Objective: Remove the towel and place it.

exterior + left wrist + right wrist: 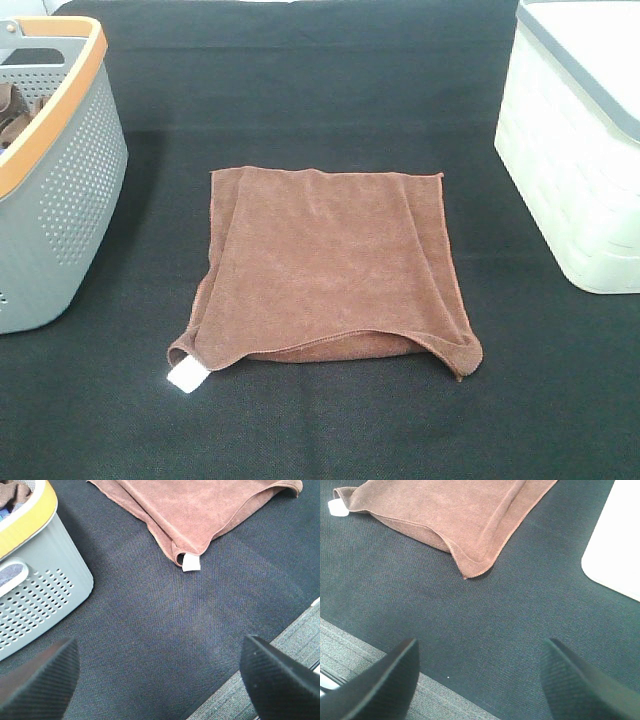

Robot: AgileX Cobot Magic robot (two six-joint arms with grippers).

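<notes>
**Between two baskets, a folded towel**

On the dark table (330, 430) the towel (330, 265) lies flat, its blank white tag (186, 376) at the near corner. Grey basket (70, 190) and white bin (575, 150) flank it, well apart. Left hand (160, 680) and right hand (480, 680) hang spread, empty.

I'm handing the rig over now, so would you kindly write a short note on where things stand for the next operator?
Left gripper: open, empty, above the black table cover short of the towel.
Right gripper: open, empty, also short of the towel.
Towel: folded, flat on the black cover mid-table, white tag at its near-left corner.
Grey basket with orange rim stands to the left and holds some cloth; white bin stands to the right.
Done: towel lies out on the table.
Left: nothing obvious; confirm placement.
</notes>
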